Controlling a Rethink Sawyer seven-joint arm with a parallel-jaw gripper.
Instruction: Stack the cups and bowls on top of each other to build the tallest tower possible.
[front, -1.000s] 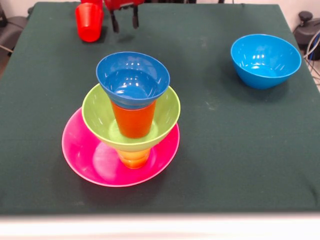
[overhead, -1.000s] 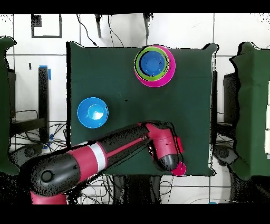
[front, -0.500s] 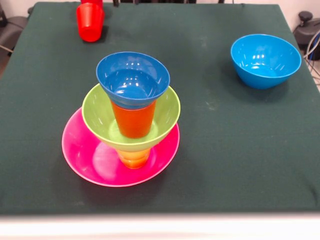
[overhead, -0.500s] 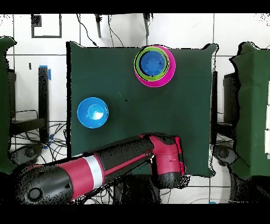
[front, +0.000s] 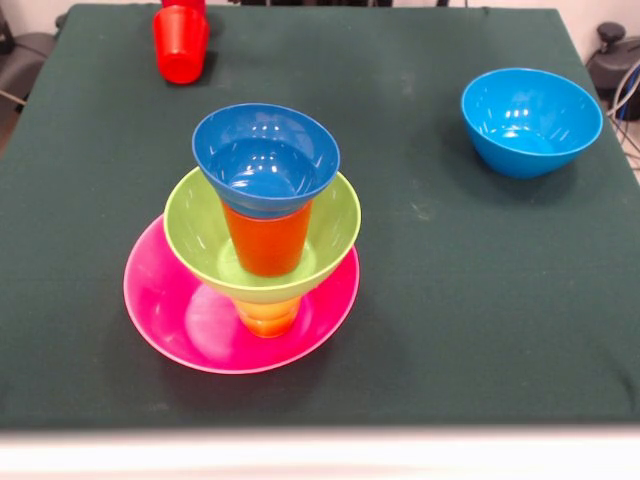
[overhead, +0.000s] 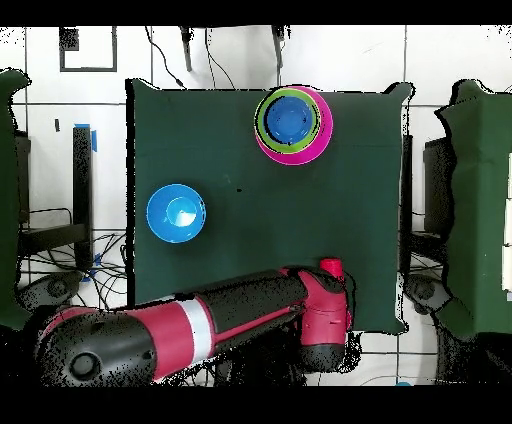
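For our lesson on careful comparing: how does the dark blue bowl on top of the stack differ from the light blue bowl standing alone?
The dark blue bowl sits raised on an orange cup; the light blue bowl rests directly on the green cloth. The dark one is deeper in colour and looks smaller. Both are glossy, round, upright and empty.

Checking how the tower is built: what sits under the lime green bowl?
The lime green bowl rests on a yellow-orange cup, which stands in the pink bowl. Only the cup's lower part shows; its rim is hidden by the green bowl.
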